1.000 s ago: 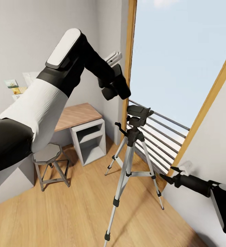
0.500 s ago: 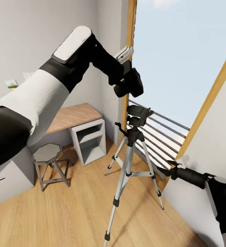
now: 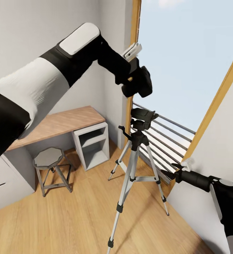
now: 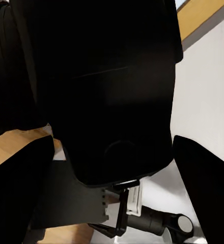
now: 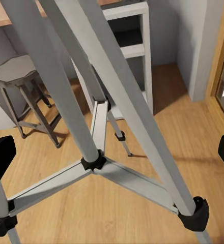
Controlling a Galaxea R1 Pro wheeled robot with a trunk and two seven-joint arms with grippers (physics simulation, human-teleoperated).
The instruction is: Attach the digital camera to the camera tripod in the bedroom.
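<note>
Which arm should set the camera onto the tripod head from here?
Left. The left gripper already holds the digital camera just above the camera tripod head, apart from it. The right gripper is open and empty, low beside the tripod's legs near the window.

No readable text, labels or numbers; camera body apparently unmarked.
</note>
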